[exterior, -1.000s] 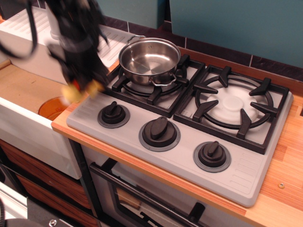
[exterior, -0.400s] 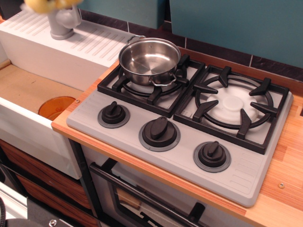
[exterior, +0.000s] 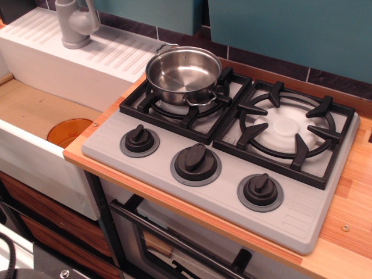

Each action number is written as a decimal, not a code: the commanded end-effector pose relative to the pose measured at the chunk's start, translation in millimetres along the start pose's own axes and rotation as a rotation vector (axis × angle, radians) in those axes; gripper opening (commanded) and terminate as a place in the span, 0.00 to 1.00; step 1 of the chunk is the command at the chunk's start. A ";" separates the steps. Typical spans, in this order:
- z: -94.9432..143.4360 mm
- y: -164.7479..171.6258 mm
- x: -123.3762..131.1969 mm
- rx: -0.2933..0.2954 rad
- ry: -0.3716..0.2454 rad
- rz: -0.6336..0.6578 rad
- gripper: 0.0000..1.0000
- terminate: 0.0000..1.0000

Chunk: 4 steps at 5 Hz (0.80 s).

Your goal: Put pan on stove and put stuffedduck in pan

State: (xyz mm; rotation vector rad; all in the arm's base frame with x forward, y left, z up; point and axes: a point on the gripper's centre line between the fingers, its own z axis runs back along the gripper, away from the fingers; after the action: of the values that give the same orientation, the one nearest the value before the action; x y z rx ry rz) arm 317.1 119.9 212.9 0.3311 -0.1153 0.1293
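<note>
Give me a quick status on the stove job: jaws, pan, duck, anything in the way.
Jaws: out of frame. Pan sits on the stove's left grate, empty. Duck: not in view. Nothing over the pan's mouth.

This is a toy kitchen. A grey stove (exterior: pixel 226 174) with two black grates and three knobs sits on a wooden tabletop (exterior: pixel 349 215), a steel pan (exterior: pixel 183 74) on its left burner. Past the tabletop's left edge lie a white sink (exterior: pixel 40 110) and a grey tap (exterior: pixel 74 23); an oven door (exterior: pixel 174 244) hangs below the front edge.
</note>
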 end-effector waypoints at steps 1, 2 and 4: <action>3.4 -35.4 30.0 -0.070 -0.044 0.038 0.00 0.00; -5.6 -49.5 30.0 -0.079 -0.066 0.041 0.00 0.00; -12.0 -57.4 29.3 -0.085 -0.085 0.052 0.00 0.00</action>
State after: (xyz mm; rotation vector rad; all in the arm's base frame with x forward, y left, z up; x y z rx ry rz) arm 347.7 75.9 168.6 0.2428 -0.1593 0.1588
